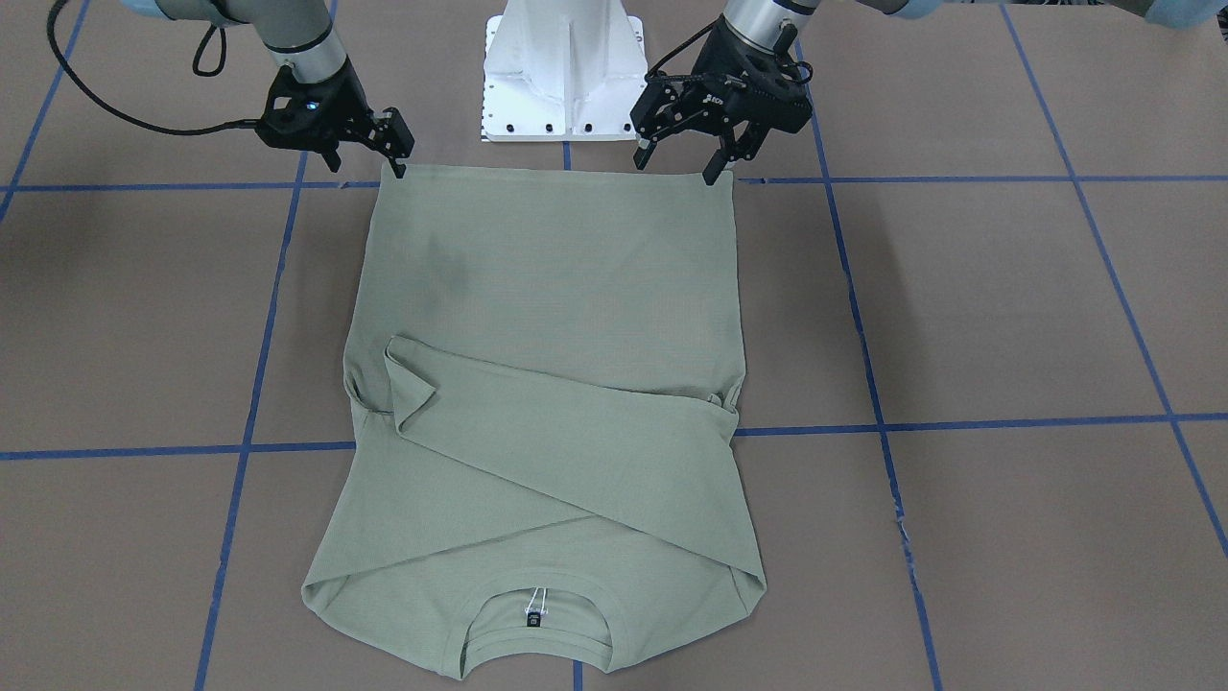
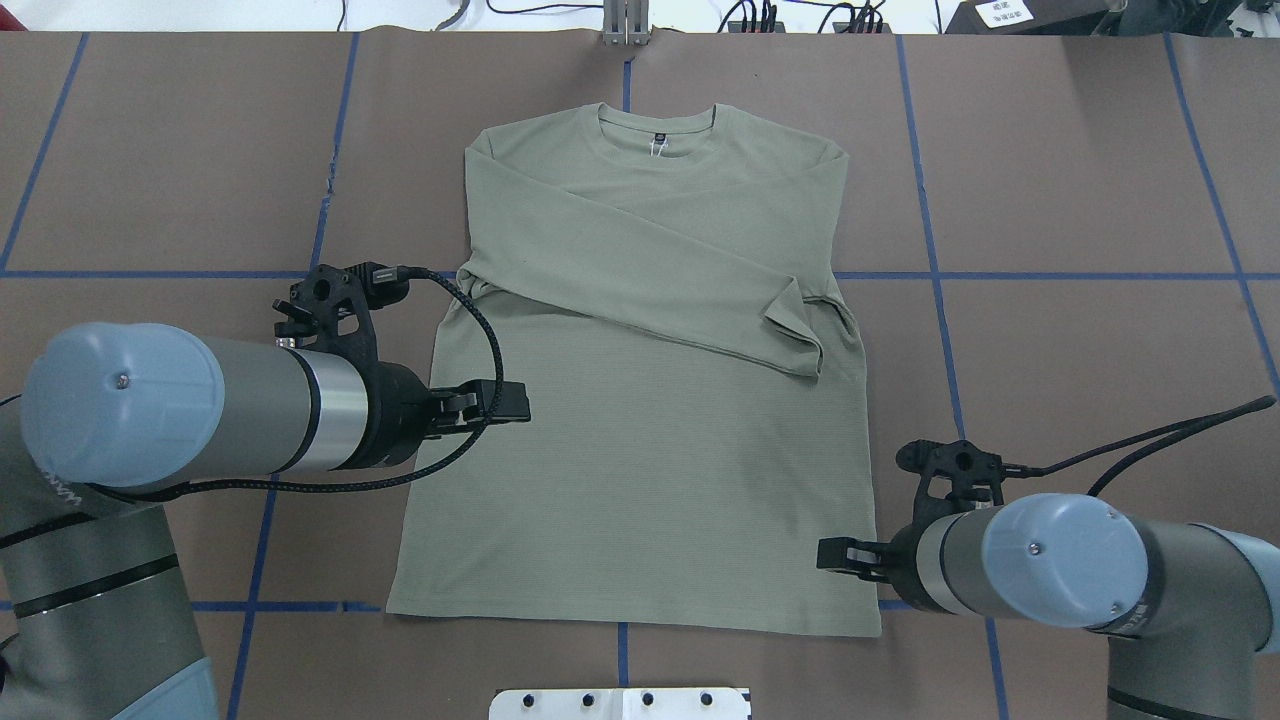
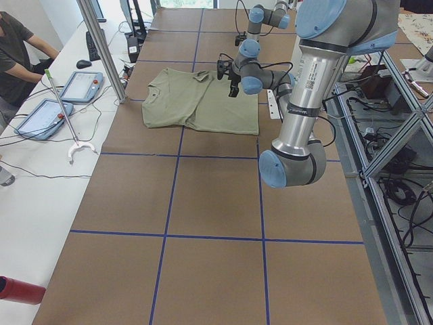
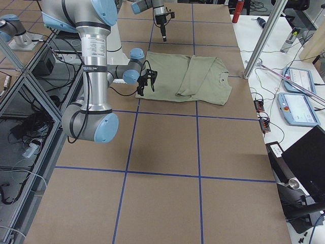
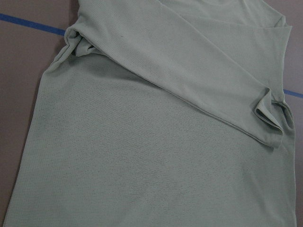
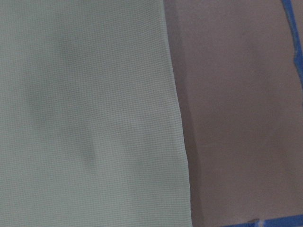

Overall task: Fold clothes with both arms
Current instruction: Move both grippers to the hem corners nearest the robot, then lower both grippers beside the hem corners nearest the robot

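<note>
The pale sage-green shirt [image 1: 547, 288] lies flat on the brown table, both sleeves folded across the chest and the neckline with its black label [image 1: 533, 620] at the far side from me. It also shows in the overhead view [image 2: 640, 450]. My left gripper [image 1: 676, 165] is open and empty, and hovers high over the shirt's left side about midway along the body. My right gripper [image 1: 366, 165] looks open and empty, low by the hem's right corner [image 2: 830, 553]. The right wrist view shows the shirt's side edge [image 6: 175, 118] close up. The left wrist view shows the body and a sleeve cuff [image 5: 267, 123].
The white pedestal base [image 1: 566, 72] stands just behind the hem. Blue tape lines [image 1: 959, 422] grid the table. In the exterior left view an operator [image 3: 17, 47] sits at a side table with tablets [image 3: 81, 84], and a red bottle [image 3: 20, 290] lies near that table's front.
</note>
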`<state>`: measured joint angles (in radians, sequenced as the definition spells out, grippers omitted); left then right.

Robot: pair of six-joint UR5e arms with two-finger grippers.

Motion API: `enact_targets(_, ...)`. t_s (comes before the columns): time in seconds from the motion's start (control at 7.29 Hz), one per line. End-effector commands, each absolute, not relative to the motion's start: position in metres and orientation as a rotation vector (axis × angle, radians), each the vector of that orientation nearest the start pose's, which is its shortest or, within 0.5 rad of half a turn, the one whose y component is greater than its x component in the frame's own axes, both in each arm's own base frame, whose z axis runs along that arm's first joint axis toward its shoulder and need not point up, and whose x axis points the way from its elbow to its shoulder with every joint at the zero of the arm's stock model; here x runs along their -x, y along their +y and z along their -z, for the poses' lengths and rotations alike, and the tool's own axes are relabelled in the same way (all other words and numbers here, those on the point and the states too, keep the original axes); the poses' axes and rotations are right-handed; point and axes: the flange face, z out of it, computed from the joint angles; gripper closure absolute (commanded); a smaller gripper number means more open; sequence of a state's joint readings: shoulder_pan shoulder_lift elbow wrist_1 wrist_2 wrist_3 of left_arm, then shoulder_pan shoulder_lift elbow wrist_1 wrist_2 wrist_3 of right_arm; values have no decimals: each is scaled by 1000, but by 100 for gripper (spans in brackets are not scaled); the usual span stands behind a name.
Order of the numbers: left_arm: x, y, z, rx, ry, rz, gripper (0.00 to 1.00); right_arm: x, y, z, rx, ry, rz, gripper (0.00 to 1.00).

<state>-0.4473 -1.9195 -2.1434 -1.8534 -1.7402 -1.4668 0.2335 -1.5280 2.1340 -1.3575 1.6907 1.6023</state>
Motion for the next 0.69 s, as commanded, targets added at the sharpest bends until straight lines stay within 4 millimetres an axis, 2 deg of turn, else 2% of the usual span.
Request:
enact_targets(0.0,-410,-323,-189,-178,1205,201,0,463,-215,-363,28,-813,-181,1)
enact_targets(0.14,-408,-323,-185,-181,1214,200,0,473,-204,-369,37,-800,-157,2)
enact_targets(0.55,-407,-319,-181,-169,1226,208,0,474,-202,-377,46,-782,-158,2)
